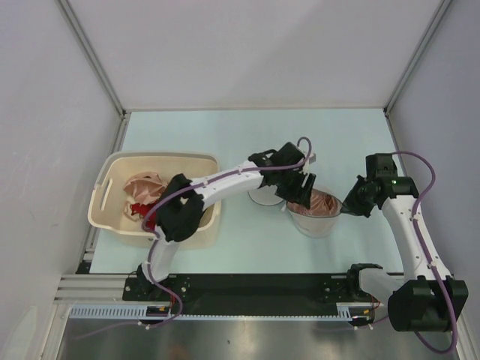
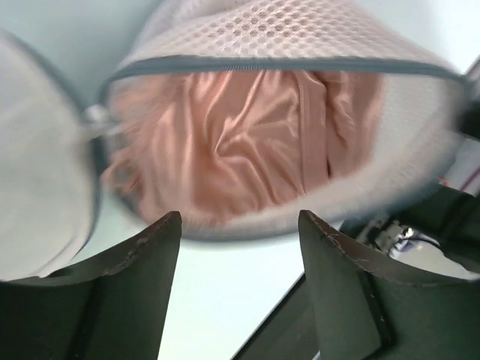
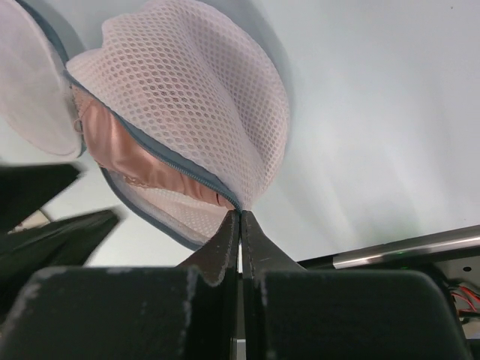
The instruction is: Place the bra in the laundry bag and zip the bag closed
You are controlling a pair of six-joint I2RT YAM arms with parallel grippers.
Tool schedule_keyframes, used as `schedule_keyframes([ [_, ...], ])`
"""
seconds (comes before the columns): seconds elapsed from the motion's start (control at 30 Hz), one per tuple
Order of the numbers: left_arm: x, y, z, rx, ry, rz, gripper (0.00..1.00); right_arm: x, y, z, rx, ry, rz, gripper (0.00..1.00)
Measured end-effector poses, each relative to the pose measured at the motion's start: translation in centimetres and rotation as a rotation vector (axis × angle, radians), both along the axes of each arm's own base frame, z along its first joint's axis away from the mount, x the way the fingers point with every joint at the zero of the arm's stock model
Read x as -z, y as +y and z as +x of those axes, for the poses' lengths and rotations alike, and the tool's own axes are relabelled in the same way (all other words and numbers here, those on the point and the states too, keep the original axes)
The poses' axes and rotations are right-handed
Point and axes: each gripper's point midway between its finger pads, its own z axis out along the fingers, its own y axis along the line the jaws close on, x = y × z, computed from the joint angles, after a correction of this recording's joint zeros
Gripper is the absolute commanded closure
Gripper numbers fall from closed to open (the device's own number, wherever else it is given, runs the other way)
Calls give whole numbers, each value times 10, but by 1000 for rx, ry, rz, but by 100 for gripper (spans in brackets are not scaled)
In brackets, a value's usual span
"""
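We see the left hand (image 2: pixel 240 217) hanging just above the laundry bag (image 1: pixel 319 219), which sits on the pale surface (image 1: pixel 300 135) right of centre. Its fingers (image 2: pixel 142 255) stand wide apart and there's nothing between them. From the left wrist view we look straight into the bag's open mouth, and there's the bra (image 2: pixel 240 142), salmon-pink satin, crumpled inside the mesh. The dark zip edge (image 2: pixel 262 64) runs around the opening, unzipped. The bag's other half (image 2: pixel 37 150) is folded open to the side, white and rounded.

Across the bag, the right hand (image 3: pixel 240 217) sits at its right rim. The fingers are pressed together, pinching the mesh right at the zip line. In that view a strip of pink satin shows through the gap between the bag's two halves.

Over on the left of the surface we've got the cream plastic basket (image 1: pixel 161 156), well apart from the bag. It holds a pale pink garment (image 1: pixel 146 184) and a bright red garment (image 1: pixel 139 208) beside it. The left arm reaches over the basket's right side.
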Motion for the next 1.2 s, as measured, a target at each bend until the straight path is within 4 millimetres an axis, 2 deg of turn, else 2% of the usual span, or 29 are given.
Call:
schedule_keyframes([
  [0.17,-62,49,23,-111,-88,-50,28,9,1,-5,-3,25,4,100],
  [0.23,-72,71,37,-191,-102,-48,27,10,1,-6,-4,26,6,100],
  [0.3,-71,89,52,-266,-103,-24,27,10,1,-8,-4,21,7,100],
  [0.37,-59,107,69,-339,-92,23,28,8,1,-9,-3,12,8,100],
  [0.43,-34,122,88,-397,-81,106,33,7,2,-10,-2,2,8,100],
  [0.53,-10,130,110,-432,-76,185,38,7,3,-12,2,0,16,100],
  [0.67,19,129,134,-443,-75,266,38,8,4,-12,1,2,23,100],
  [0.8,48,142,131,-444,-34,350,34,8,5,-12,-1,3,29,100],
  [1.03,70,154,128,-452,-5,406,32,9,5,-12,1,9,32,100],
  [1.17,79,155,125,-447,9,407,48,10,4,-11,-4,12,31,100],
  [1.2,79,153,125,-444,11,393,55,10,4,-11,-5,13,30,100],
])
